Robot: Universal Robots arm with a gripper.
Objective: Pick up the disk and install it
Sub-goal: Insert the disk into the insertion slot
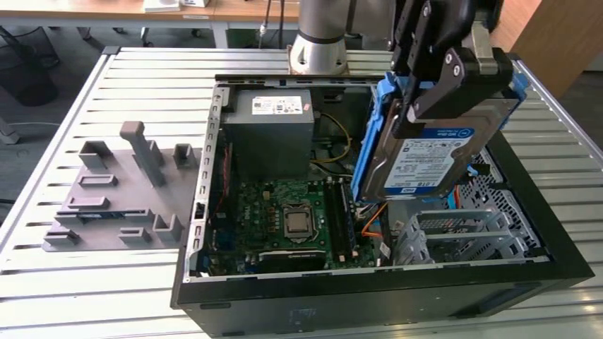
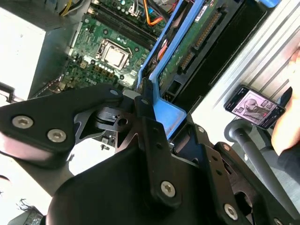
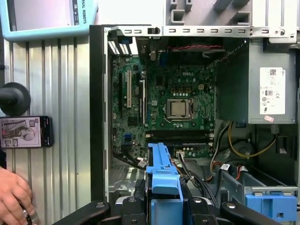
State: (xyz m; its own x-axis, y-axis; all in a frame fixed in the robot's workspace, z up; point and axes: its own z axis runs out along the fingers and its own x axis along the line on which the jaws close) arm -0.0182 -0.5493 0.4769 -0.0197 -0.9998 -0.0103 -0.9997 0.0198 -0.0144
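End effector (image 1: 441, 88) clamped on the disk (image 1: 428, 159), tilted above the drive cage (image 1: 462, 236); if angle's off, bracket could catch cage rim or the orange cable (image 1: 371, 214).

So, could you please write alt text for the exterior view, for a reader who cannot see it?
The gripper holds the disk, a silver drive in a blue bracket, tilted above the open computer case, near its metal cage. A grey fixture sits on the table at the exterior view's left.
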